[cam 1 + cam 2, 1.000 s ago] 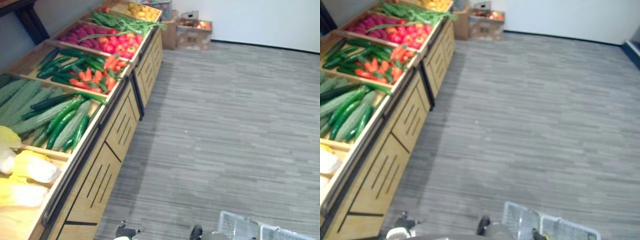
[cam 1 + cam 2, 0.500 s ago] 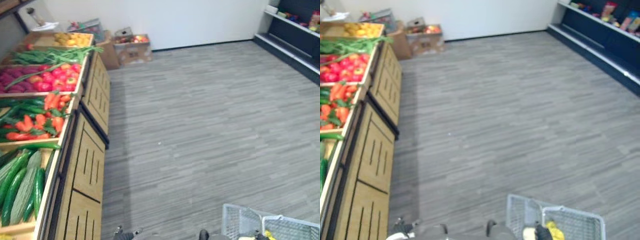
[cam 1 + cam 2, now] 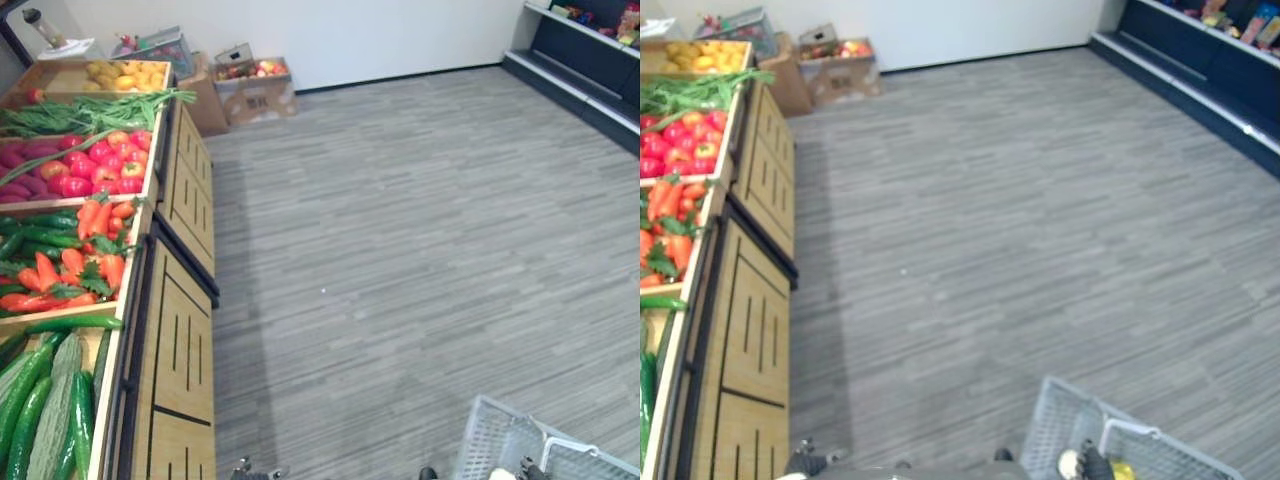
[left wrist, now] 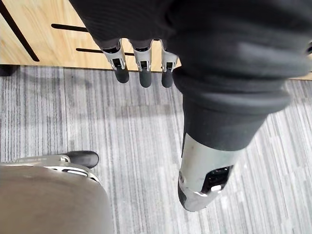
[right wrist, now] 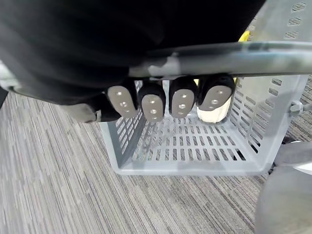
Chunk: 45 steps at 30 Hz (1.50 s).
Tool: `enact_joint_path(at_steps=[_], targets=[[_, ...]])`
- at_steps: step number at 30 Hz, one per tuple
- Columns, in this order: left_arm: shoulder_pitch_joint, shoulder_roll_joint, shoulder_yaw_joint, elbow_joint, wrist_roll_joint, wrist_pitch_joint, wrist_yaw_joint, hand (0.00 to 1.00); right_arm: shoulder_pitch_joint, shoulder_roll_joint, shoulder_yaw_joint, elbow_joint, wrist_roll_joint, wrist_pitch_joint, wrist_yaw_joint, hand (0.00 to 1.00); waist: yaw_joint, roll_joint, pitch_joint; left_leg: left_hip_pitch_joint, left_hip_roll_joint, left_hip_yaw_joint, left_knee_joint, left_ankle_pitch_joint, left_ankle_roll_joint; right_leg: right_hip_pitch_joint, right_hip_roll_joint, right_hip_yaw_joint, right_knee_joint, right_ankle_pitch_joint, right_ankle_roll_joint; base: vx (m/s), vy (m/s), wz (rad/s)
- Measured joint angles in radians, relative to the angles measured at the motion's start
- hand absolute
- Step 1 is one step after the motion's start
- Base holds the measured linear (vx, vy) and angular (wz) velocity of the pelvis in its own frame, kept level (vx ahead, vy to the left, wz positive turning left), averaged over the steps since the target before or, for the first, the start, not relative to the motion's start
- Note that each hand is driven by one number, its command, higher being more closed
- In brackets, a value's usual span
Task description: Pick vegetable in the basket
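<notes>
While the right hand (image 5: 165,105) hangs at the bottom right of the right eye view, its fingers are curled tight round the handle (image 5: 234,57) of the grey basket (image 3: 1060,420). Basket is at the lower right corner of the frame, hanging just above the grey floor (image 3: 420,230). A pale vegetable (image 5: 210,117) lies inside the basket, just under the curled fingertips, with a yellow piece (image 5: 243,35) beside it. Left hand (image 4: 142,61): fingers straight and relaxed, pointing down, holding nothing, near the slatted front of the wooden stand (image 3: 180,330). The stand runs up the left edge of the frame. Its bins from bottom to top: cucumbers (image 3: 30,400), carrots (image 3: 90,250), tomatoes (image 3: 100,165), green beans (image 3: 90,110). A cardboard box (image 3: 250,85) sits at the top, just past the stand's far end. Dark shelving (image 3: 590,50) is in the upper right corner.
</notes>
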<state>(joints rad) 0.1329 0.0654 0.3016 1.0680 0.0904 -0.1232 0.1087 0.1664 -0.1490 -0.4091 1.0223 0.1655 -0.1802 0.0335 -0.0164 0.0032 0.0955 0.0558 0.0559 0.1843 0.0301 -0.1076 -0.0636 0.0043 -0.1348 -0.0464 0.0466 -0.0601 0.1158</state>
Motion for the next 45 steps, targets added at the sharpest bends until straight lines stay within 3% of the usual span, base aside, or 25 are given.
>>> enact_joint_path(at_steps=[9, 14, 17, 20, 21, 23, 24, 25, 26, 28, 31, 33, 36, 37, 38, 39, 40, 42, 44, 45], targets=[[0.05, 0.061, -0.025, -0.014, 0.049, -0.002, -0.019, 0.0, -0.045, -0.119, -0.104, -0.029, -0.01, 0.008, 0.02, 1.0, 0.001, -0.012, -0.008, -0.016, -0.012, 0.023, -0.028, 0.013, 0.015, -0.051, -0.008, 0.011, 0.011, -0.001, 0.0, -0.05, 0.003, -0.08], [0.073, 0.06, -0.031, -0.013, 0.091, -0.002, -0.037, 0.0, -0.076, -0.128, -0.105, -0.038, -0.011, 0.008, 0.041, 1.0, 0.002, -0.016, -0.01, -0.016, -0.015, 0.026, -0.028, 0.014, 0.015, -0.058, -0.01, 0.018, 0.02, -0.004, 0.001, -0.02, -0.002, -0.04], [0.078, 0.06, -0.057, -0.014, 0.122, -0.001, -0.043, 0.0, -0.087, -0.131, -0.137, -0.048, -0.013, 0.01, 0.04, 1.0, 0.0, -0.019, -0.01, -0.019, -0.038, 0.02, -0.026, 0.003, 0.022, -0.079, -0.029, 0.013, 0.069, -0.042, 0.006, 0.01, 0.034, 0.08], [0.093, 0.062, -0.1, -0.014, 0.145, -0.004, -0.044, 0.0, -0.083, -0.16, -0.184, -0.068, -0.013, 0.032, 0.023, 1.0, -0.006, -0.032, -0.006, -0.017, -0.072, -0.01, 0.009, -0.044, 0.058, -0.093, -0.086, -0.001, 0.194, -0.097, 0.039, 0.06, 0.103, 0.25], [0.095, 0.064, -0.113, -0.015, 0.159, -0.004, -0.044, 0.0, -0.092, -0.167, -0.186, -0.077, -0.014, 0.045, 0.007, 1.0, -0.001, -0.027, -0.005, -0.01, -0.068, -0.007, 0.019, -0.052, 0.061, -0.161, -0.082, 0.0, 0.349, -0.086, 0.025, 0.05, 0.079, 0.09], [0.097, 0.068, -0.122, -0.024, 0.164, -0.003, -0.043, 0.0, -0.089, -0.146, -0.184, -0.116, -0.021, 0.048, -0.006, 1.0, -0.002, -0.024, 0.001, 0.01, -0.053, -0.01, 0.035, -0.06, 0.061, -0.235, -0.078, 0.001, 0.534, -0.019, -0.024, 0.08, 0.091, 0.1], [0.105, 0.067, -0.122, -0.039, 0.165, -0.001, -0.04, 0.0, -0.083, -0.126, -0.182, -0.161, -0.04, 0.048, -0.017, 1.0, 0.004, -0.021, 0.009, 0.041, -0.037, -0.011, 0.043, -0.069, 0.077, -0.274, -0.074, 0.003, 0.632, 0.063, -0.021, 0.13, 0.108, -0.01], [0.104, 0.062, -0.123, -0.053, 0.165, 0.001, -0.038, 0.0, -0.08, -0.107, -0.179, -0.211, -0.051, 0.048, -0.03, 1.0, 0.011, -0.015, 0.02, 0.073, -0.027, -0.007, 0.046, -0.082, 0.089, -0.311, -0.071, -0.002, 0.722, 0.097, -0.009, 0.13, 0.11, -0.08], [0.103, 0.059, -0.124, -0.054, 0.166, 0.001, -0.036, 0.0, -0.073, -0.099, -0.177, -0.238, -0.051, 0.048, -0.031, 1.0, 0.017, -0.016, 0.022, 0.08, -0.027, -0.009, 0.05, -0.093, 0.091, -0.329, -0.073, -0.005, 0.744, 0.076, -0.018, 0.11, 0.122, -0.1], [0.088, 0.063, -0.126, -0.054, 0.166, 0.002, -0.026, 0.0, -0.065, -0.08, -0.173, -0.31, -0.051, 0.043, -0.042, 1.0, 0.024, -0.024, 0.024, 0.087, -0.029, -0.011, 0.069, -0.121, 0.092, -0.369, -0.07, -0.034, 0.673, 0.002, -0.018, 0.16, 0.136, 0.02], [0.071, 0.056, -0.117, -0.054, 0.167, 0.004, -0.016, 0.0, -0.066, -0.075, -0.175, -0.32, -0.051, 0.036, -0.051, 1.0, 0.019, -0.031, 0.028, 0.087, -0.033, -0.032, 0.067, -0.127, 0.083, -0.377, -0.054, -0.064, 0.454, 0.008, -0.01, 0.27, 0.037, 0.22], [0.047, 0.035, -0.096, -0.054, 0.169, 0.007, -0.013, 0.0, -0.076, -0.064, -0.174, -0.319, -0.051, 0.037, -0.056, 1.0, 0.025, -0.035, 0.043, 0.108, -0.036, -0.037, 0.051, -0.142, 0.058, -0.382, -0.037, -0.066, 0.259, 0.016, -0.009, 0.34, -0.079, 0.14], [0.035, 0.019, -0.055, -0.075, 0.169, 0.015, -0.007, 0.0, -0.082, -0.027, -0.174, -0.316, -0.075, 0.039, -0.054, 1.0, 0.023, -0.048, 0.06, 0.161, -0.031, -0.063, 0.041, -0.201, 0.02, -0.39, -0.03, -0.061, 0.192, 0.037, -0.013, 0.37, -0.168, 0.22], [0.029, 0.012, -0.05, -0.074, 0.169, 0.018, -0.006, 0.0, -0.082, -0.026, -0.175, -0.313, -0.079, 0.04, -0.052, 1.0, 0.022, -0.044, 0.059, 0.172, -0.019, -0.073, 0.045, -0.217, 0.009, -0.393, -0.024, -0.059, 0.226, 0.074, -0.015, 0.51, -0.296, 0.43], [0.029, 0.003, -0.04, -0.074, 0.169, 0.018, -0.007, 0.0, -0.078, -0.026, -0.176, -0.313, -0.079, 0.042, -0.049, 1.0, 0.014, -0.011, 0.052, 0.176, 0.018, -0.089, 0.044, -0.241, -0.016, -0.413, -0.004, -0.074, 0.301, 0.088, -0.019, 0.46, -0.266, 0.41], [0.027, -0.016, -0.037, -0.075, 0.17, 0.018, -0.007, 0.0, -0.073, -0.028, -0.177, -0.313, -0.077, 0.042, -0.047, 1.0, 0.012, 0.017, 0.041, 0.173, 0.054, -0.093, 0.049, -0.246, -0.024, -0.433, 0.013, -0.1, 0.356, 0.032, -0.034, 0.6, -0.324, 0.43], [0.022, -0.037, -0.023, -0.082, 0.172, 0.017, -0.007, 0.0, -0.084, -0.024, -0.179, -0.313, -0.077, 0.045, -0.045, 1.0, 0.012, 0.035, 0.041, 0.156, 0.076, -0.093, 0.094, -0.229, -0.045, -0.443, 0.016, -0.126, 0.41, -0.007, -0.055, 0.54, -0.296, 0.29], [0.022, -0.046, 0.003, -0.081, 0.172, 0.017, -0.006, 0.0, -0.096, -0.02, -0.179, -0.318, -0.077, 0.045, -0.029, 1.0, 0.001, 0.038, 0.039, 0.107, 0.099, -0.119, 0.225, -0.178, -0.046, -0.421, 0.016, -0.15, 0.46, -0.061, -0.084, 0.53, -0.32, 0.36], [0.023, -0.049, 0.035, -0.082, 0.167, 0.017, -0.007, 0.0, -0.084, -0.019, -0.174, -0.331, -0.078, 0.043, -0.022, 1.0, -0.01, 0.035, 0.043, 0.018, 0.117, -0.145, 0.471, -0.079, -0.035, -0.336, 0.017, -0.187, 0.451, -0.109, -0.1, 0.5, -0.303, 0.51], [0.026, -0.049, 0.061, -0.082, 0.164, 0.017, -0.007, 0.0, -0.069, -0.022, -0.168, -0.339, -0.078, 0.04, -0.019, 1.0, -0.003, 0.02, 0.049, -0.068, 0.139, -0.152, 0.697, 0.087, -0.046, -0.255, 0.016, -0.199, 0.424, -0.148, -0.11, 0.45, -0.262, 0.29]])
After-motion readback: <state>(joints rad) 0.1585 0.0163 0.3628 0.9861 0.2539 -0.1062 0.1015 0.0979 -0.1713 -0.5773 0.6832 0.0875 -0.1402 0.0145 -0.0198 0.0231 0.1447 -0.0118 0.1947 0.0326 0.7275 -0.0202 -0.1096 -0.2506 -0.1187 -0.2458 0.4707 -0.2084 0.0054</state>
